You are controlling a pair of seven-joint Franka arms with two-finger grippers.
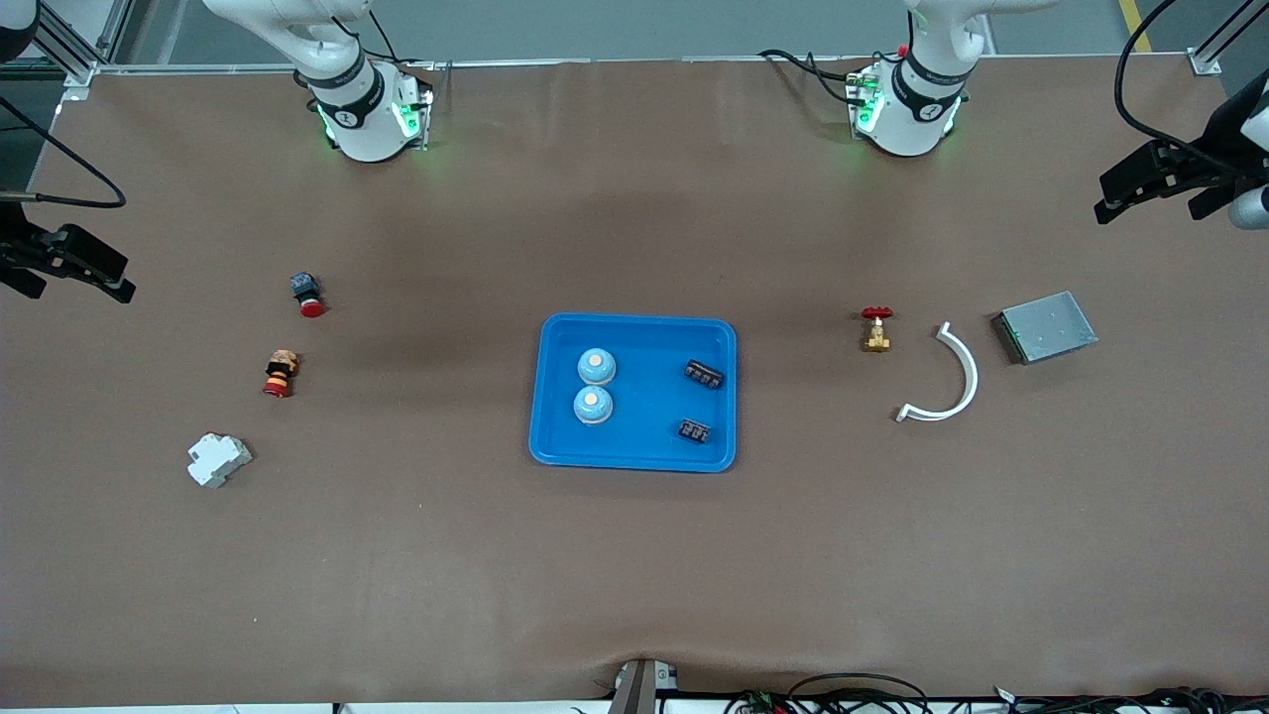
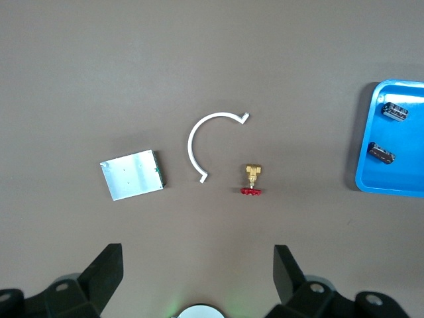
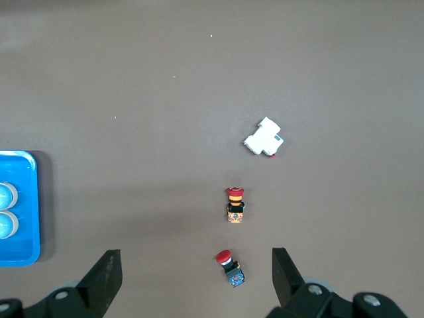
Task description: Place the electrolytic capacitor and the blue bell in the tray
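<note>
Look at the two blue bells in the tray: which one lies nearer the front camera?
The blue bell lower in the front view is nearer the camera; the other bell sits just above it, toward the robots' bases, both in the tray.

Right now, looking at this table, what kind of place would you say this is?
Probably a robotics lab or test bench set up for sorting parts: two arm bases bolted along one edge of a brown-covered table, a blue tray holding small parts, and loose industrial bits such as a brass valve and a white breaker.
</note>
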